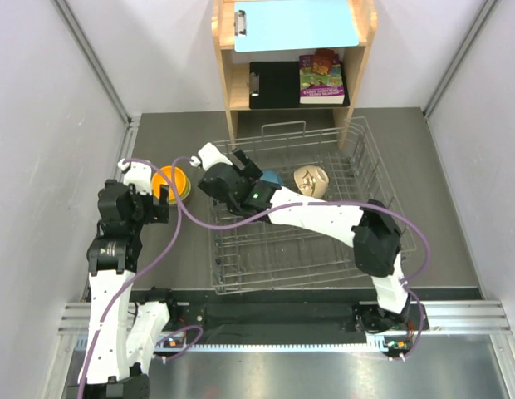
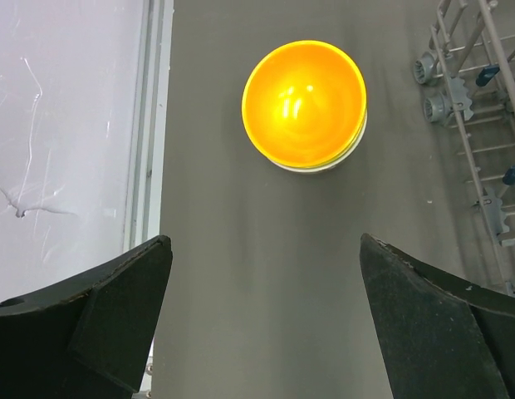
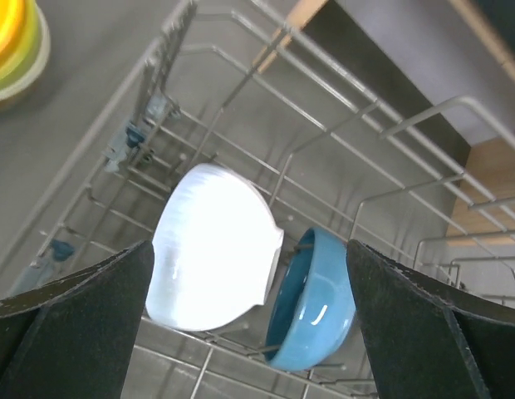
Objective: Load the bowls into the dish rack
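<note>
Your right fingers (image 3: 83, 316) stand wide apart above the dish rack (image 1: 274, 258), gripping nothing. Just below them the white bowl (image 3: 212, 258) leans on edge among the wires, with the blue bowl (image 3: 311, 307) close beside it. Your left fingers (image 2: 91, 316) hang equally wide over the table (image 2: 241, 249), empty, short of the orange bowl (image 2: 304, 101) topping a stack beside the rack. A speckled beige bowl (image 1: 310, 180) sits further along inside.

We are noting a wooden shelf unit (image 1: 224, 83) standing at the table's (image 1: 444, 208) far edge, carrying a light-blue clipboard (image 1: 295, 25), a black clipboard (image 1: 274, 85) and a colourful booklet (image 1: 321, 79).
</note>
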### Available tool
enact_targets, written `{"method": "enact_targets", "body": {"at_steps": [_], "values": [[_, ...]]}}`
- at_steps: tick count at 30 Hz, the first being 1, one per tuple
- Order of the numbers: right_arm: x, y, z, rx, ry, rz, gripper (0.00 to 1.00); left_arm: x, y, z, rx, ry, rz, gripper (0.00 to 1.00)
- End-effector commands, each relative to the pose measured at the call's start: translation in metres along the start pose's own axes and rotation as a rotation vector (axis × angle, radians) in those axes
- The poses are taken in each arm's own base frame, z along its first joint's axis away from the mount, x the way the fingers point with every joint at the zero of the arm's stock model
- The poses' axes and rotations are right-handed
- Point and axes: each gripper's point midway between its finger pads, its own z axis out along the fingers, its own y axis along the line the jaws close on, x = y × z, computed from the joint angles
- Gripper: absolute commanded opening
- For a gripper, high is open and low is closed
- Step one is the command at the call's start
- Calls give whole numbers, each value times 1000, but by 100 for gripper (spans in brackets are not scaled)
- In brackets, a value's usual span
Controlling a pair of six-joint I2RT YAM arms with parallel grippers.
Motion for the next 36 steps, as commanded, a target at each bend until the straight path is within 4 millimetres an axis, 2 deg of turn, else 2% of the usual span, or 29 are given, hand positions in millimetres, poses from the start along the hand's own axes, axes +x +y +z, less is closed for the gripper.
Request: {"method": "enact_targets", "body": {"at_steps": [1,6,8,12,14,15,17,18,22,23,24,30,36], "values": [[-47,-9,-42,-57,-128,67,98,-14,3,0,1,-32,31,99],[-74,-38,-60,-7,-192,99,99,-5,7,18,-13,34,72,99],[-78,-54,-61,38,-199,99,99,1,15,27,-53,67,96,99],[-91,-98,-66,125,-229,134,99,13,26,50,-118,126,128,99],[-91,-122,-63,162,-227,158,99,11,31,58,-146,127,136,99],[-93,-140,-64,188,-232,180,99,13,32,64,-151,143,144,99],[-92,-154,-64,198,-234,199,99,16,33,76,-152,160,152,99],[-91,-169,-67,214,-236,216,99,11,33,82,-147,142,159,99],[-83,-188,-69,215,-234,249,99,11,28,107,-105,135,166,99],[-79,-188,-70,204,-232,246,99,16,26,115,-91,157,167,99],[-76,-191,-70,206,-229,248,98,12,27,121,-87,145,162,99],[-61,-199,-70,195,-220,260,98,21,27,155,-42,176,128,99],[-59,-202,-71,184,-224,271,98,27,29,182,-5,192,102,99]]}}
